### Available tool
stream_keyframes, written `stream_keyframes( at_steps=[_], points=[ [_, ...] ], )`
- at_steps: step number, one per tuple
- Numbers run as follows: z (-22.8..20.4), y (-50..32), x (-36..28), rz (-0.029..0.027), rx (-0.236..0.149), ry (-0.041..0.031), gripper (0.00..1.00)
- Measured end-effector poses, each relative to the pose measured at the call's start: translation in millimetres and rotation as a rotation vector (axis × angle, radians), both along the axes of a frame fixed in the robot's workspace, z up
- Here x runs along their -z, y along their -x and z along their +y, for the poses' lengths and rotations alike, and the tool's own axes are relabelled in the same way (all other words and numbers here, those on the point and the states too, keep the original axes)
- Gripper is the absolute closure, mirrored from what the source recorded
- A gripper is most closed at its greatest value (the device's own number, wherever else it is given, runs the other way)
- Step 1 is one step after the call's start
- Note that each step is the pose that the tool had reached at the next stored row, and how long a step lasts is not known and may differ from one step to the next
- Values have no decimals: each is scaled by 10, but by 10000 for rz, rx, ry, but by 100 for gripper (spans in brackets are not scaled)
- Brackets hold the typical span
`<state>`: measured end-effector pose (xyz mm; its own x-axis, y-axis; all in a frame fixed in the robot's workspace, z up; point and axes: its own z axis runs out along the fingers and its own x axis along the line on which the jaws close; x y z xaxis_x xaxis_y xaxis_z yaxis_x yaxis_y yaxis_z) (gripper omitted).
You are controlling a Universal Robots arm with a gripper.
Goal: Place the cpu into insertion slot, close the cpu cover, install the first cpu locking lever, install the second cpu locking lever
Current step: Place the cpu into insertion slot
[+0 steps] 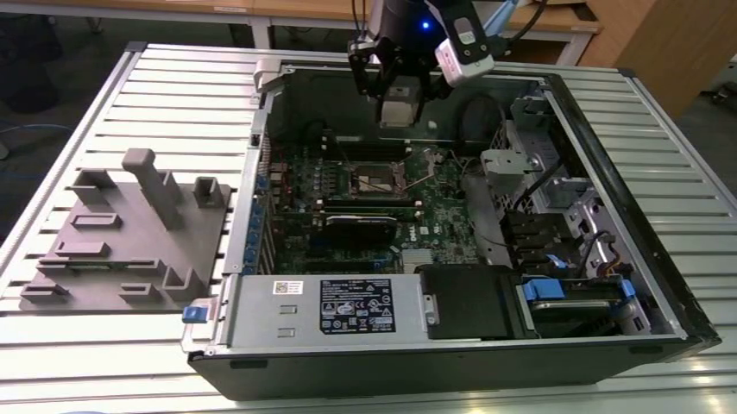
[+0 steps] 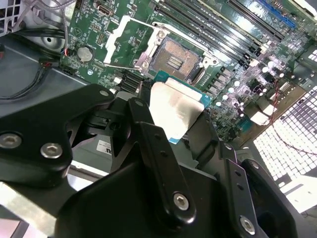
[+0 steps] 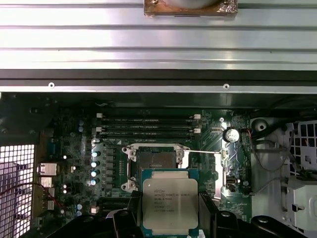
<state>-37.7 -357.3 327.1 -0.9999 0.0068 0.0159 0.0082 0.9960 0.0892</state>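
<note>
gripper [image 1: 398, 112]: upper centre of the exterior view, fingers clamped on cpu [image 3: 170, 203] edges
cpu: held clear of insertion slot [image 3: 156, 162]
insertion slot: uncovered, pin field exposed

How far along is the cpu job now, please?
Nothing is finished yet. In hand: the claw grips the cpu above the board. Left: the slot is empty and the cover stands open, so seating, closing and both levers remain.

Exterior view overlooks from afar; both wrist views closely share the insertion slot [image 2: 176, 59] [image 3: 156, 159]
</note>
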Motion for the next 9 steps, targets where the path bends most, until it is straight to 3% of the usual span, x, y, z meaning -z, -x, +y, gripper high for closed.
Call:
stream_keyframes(
  at_steps=[9],
  points=[
    [-4, 6, 31, 0, -10, -1, 46]
  ],
)
